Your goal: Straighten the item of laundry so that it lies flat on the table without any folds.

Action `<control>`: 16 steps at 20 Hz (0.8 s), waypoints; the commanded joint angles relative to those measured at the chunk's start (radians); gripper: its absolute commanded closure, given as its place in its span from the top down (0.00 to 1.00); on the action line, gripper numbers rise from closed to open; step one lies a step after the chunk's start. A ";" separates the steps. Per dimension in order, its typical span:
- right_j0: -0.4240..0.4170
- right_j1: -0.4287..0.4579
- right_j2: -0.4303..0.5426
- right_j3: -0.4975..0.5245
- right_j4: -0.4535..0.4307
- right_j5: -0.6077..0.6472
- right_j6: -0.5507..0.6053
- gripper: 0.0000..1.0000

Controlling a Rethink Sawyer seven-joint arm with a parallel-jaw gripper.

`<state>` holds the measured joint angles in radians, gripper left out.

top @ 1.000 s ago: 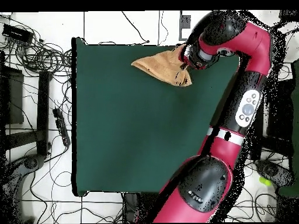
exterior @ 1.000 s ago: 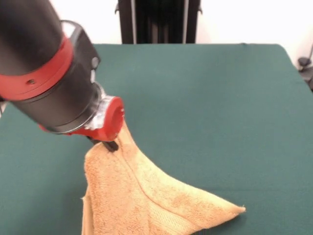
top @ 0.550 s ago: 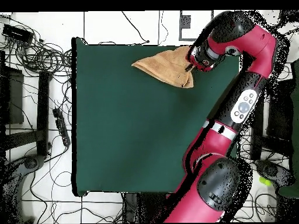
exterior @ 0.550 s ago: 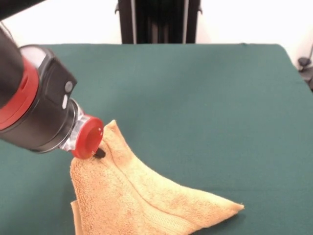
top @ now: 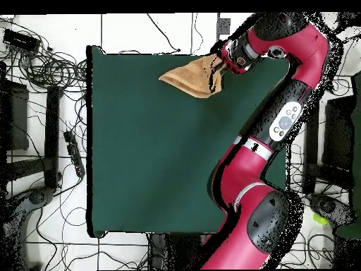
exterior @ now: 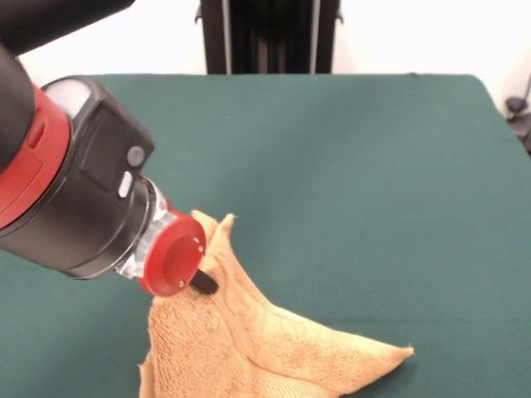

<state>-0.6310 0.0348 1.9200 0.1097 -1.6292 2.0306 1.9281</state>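
Nearest the camera, the towel (exterior: 249, 348) lay bunched at the desk's near edge, toward its left corner in the front view, one pointed corner trailing flat to the right. Its upper part rose in a peak, seemingly because the end effector (exterior: 203, 282) was clenched on a fold there, the cloth draping down from that pinch. Such a hold probably served to drag the towel open. Beyond, the desk (exterior: 357, 157) stretched bare and green to its far edge.
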 commanded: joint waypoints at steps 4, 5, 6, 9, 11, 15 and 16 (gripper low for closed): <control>0.057 -0.099 0.036 0.006 -0.253 0.036 0.102 0.00; 0.056 -0.111 0.019 0.015 -0.277 0.058 0.038 0.00; 0.056 -0.123 0.024 0.018 -0.320 0.083 -0.023 0.00; 0.051 -0.150 0.013 0.033 -0.368 0.134 -0.115 0.00; 0.045 -0.160 -0.003 0.045 -0.353 0.149 -0.117 0.00; 0.034 -0.177 0.023 0.040 -0.378 0.180 -0.101 0.00; 0.032 -0.179 0.025 0.038 -0.365 0.180 -0.058 0.00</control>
<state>-0.6134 -0.0862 1.9382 0.1275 -1.9157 2.0913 2.0084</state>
